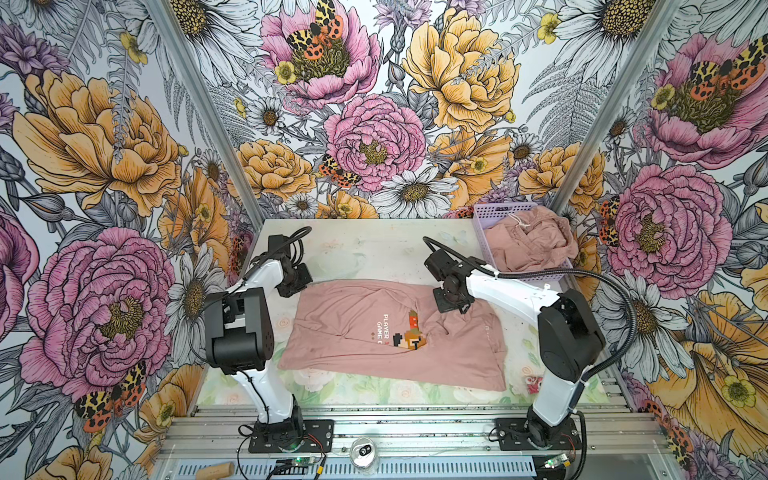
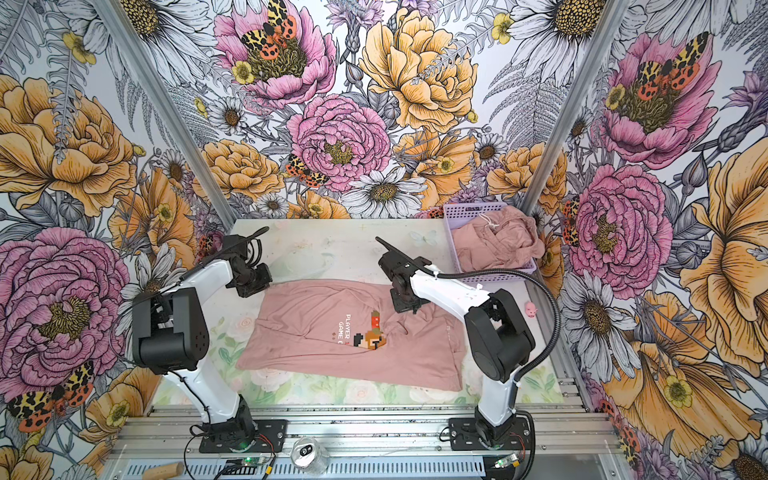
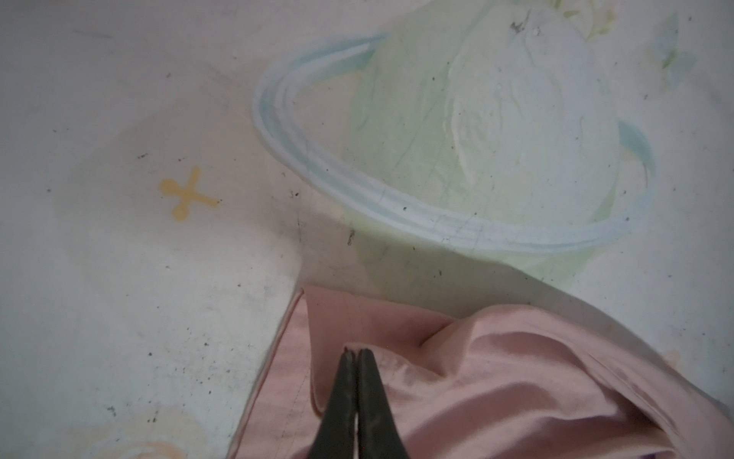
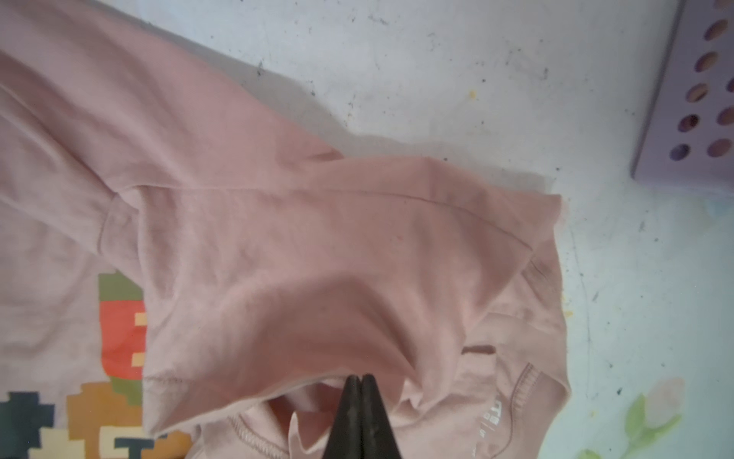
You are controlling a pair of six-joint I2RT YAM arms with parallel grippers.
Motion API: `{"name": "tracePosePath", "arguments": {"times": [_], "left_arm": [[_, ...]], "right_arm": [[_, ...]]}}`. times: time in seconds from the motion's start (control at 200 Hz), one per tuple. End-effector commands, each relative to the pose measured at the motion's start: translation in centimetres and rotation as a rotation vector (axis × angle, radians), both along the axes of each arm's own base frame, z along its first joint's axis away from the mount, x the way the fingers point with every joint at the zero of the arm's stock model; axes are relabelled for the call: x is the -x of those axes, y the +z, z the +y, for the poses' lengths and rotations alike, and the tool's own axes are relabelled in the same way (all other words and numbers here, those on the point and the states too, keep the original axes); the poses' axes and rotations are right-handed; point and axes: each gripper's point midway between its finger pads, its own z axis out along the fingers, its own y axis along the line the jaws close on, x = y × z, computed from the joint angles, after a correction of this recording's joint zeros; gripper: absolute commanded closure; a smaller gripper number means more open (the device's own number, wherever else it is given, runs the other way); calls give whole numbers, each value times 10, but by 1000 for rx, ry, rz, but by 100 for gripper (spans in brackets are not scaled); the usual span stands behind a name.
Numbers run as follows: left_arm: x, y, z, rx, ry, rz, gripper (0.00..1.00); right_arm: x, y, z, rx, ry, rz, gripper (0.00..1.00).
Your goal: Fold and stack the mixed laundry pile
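Note:
A dusty-pink T-shirt (image 1: 353, 328) (image 2: 316, 328) with a pixel-art character and white text lies spread across the table, rumpled at its right end. My left gripper (image 1: 300, 286) (image 3: 357, 351) is at the shirt's far left corner, shut on a raised fold of the cloth (image 3: 496, 377). My right gripper (image 1: 459, 309) (image 4: 360, 377) is at the far right end near the neckline, shut on the edge of a folded-over flap (image 4: 278, 238). A plain pink drawstring garment (image 1: 528, 245) (image 2: 498, 245) lies bunched in the basket.
The lilac perforated basket (image 1: 490, 216) (image 4: 675, 119) stands at the back right corner. A small pink pig toy (image 2: 530, 309) sits by the right arm. On the front rail are a metal can (image 1: 364, 453) and a wooden piece (image 1: 214, 471).

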Motion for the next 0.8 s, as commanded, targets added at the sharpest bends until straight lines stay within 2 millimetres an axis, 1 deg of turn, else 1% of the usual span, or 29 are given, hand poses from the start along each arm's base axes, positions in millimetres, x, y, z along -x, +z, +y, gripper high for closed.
{"name": "tracePosePath", "arguments": {"times": [0.0,0.125,0.22,0.31,0.38,0.475,0.57,0.65,0.726,0.796], "left_arm": [[0,11,-1,23,3,-40,100],[7,11,0,36,13,-37,100],[14,10,1,45,21,-32,100],[20,8,3,49,26,-26,100],[22,9,4,55,29,-27,100],[22,10,6,60,35,-31,100],[22,11,5,66,33,-34,100],[21,13,4,74,31,-40,100],[20,19,4,73,29,-55,100],[18,28,3,75,24,-80,100]], "right_arm": [[17,29,-16,-30,-60,-39,100],[41,39,-33,-55,-110,-51,100],[59,39,-43,-78,-148,-53,100],[78,28,-55,-86,-194,-30,100],[93,15,-65,-75,-228,-4,100],[106,-2,-75,-47,-254,26,100],[109,-13,-74,-53,-255,39,100],[108,-16,-72,-58,-251,46,100],[103,-11,-70,-62,-244,32,100],[95,1,-67,-79,-236,-1,100]]}}
